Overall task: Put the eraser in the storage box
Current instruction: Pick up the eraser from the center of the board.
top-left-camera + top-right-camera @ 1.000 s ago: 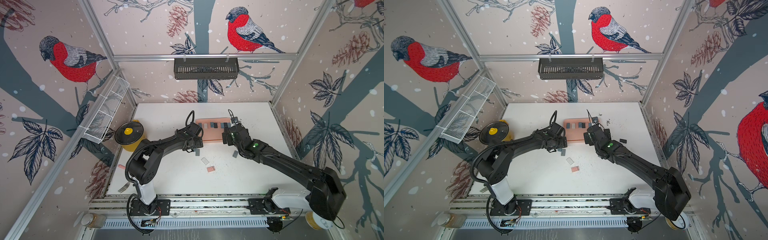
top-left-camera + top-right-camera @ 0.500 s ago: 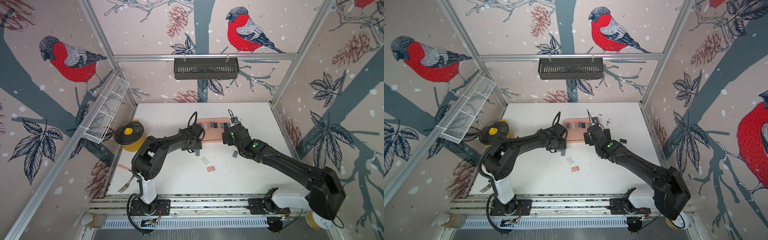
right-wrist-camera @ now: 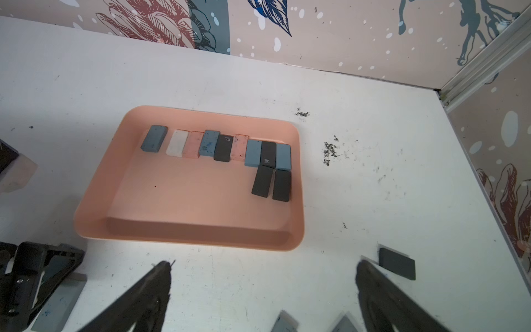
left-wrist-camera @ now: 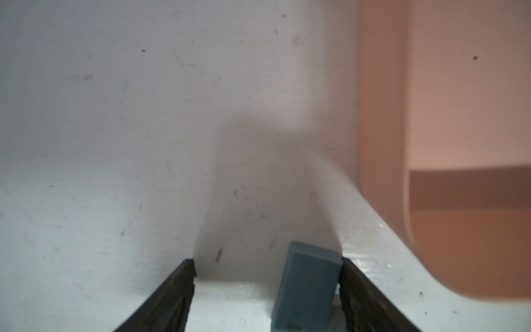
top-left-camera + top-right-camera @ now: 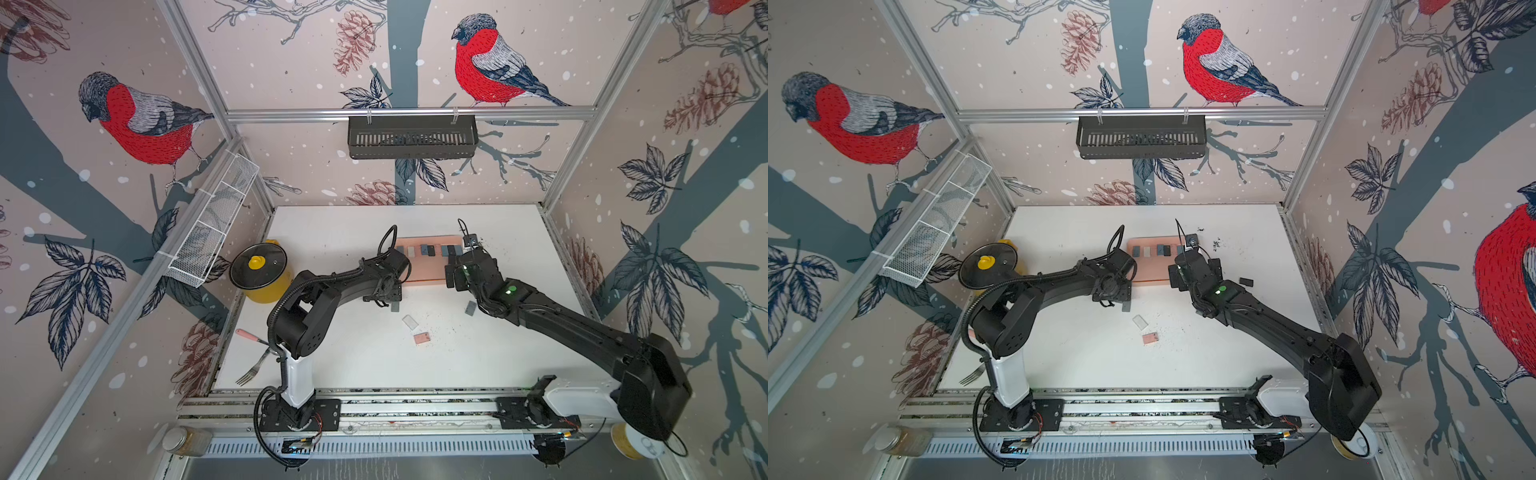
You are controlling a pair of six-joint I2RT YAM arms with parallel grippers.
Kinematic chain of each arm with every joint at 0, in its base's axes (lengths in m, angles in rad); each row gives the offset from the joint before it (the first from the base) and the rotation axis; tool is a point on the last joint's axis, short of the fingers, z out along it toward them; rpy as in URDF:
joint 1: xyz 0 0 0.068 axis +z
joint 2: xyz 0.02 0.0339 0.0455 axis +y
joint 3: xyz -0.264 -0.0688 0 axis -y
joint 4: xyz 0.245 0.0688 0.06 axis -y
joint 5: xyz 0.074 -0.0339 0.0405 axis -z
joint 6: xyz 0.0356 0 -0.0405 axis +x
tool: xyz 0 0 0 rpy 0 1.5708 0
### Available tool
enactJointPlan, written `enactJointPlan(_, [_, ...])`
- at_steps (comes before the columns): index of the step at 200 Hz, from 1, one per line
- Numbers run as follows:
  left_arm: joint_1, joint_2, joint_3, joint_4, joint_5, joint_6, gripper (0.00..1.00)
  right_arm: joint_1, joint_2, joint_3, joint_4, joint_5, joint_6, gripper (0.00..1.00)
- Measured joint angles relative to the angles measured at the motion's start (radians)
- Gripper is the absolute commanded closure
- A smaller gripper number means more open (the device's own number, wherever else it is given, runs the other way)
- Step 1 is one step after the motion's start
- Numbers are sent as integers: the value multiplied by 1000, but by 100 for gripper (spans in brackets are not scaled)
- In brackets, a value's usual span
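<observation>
A blue-grey eraser (image 4: 307, 287) lies on the white table between the jaws of my left gripper (image 4: 267, 264). It touches one finger, with a wide gap to the other, so the gripper is open. Both top views show this eraser (image 5: 395, 306) (image 5: 1126, 306) just under the left gripper (image 5: 390, 300), in front of the storage box. The salmon-pink storage box (image 3: 94, 201) (image 5: 428, 272) holds several erasers (image 3: 218, 146) along its far side. My right gripper (image 3: 264, 264) (image 5: 455, 280) hangs open and empty over the table by the box's front right corner.
Loose erasers lie on the table: a white one (image 5: 410, 322), a pink one (image 5: 422, 338), a grey one (image 5: 470, 307) and a black one (image 3: 397, 264). A yellow pot (image 5: 259, 270) and a fork (image 5: 253, 368) are at the left. A black basket (image 5: 411, 137) hangs on the back wall.
My left gripper has come down and forward round the blue-grey eraser, and its jaws have narrowed. The right arm has not moved.
</observation>
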State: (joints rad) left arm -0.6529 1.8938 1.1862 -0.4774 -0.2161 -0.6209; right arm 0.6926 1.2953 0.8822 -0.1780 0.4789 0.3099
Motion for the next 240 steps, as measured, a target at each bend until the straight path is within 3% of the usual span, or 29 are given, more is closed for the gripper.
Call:
enactJointPlan(69, [-4, -35, -49, 3, 7, 0, 32, -1, 0, 0, 0, -3, 0, 1])
enactJointPlan(92, [-4, -34, -48, 3, 10, 0, 40, -1, -1, 0, 0, -3, 0, 1])
enactJointPlan(108, [-5, -29, -42, 4, 11, 1, 52, -1, -4, 0, 0, -3, 0, 1])
enactJointPlan(240, [-5, -52, -68, 15, 25, 20, 71, -7, -21, -7, 1, -3, 3, 1])
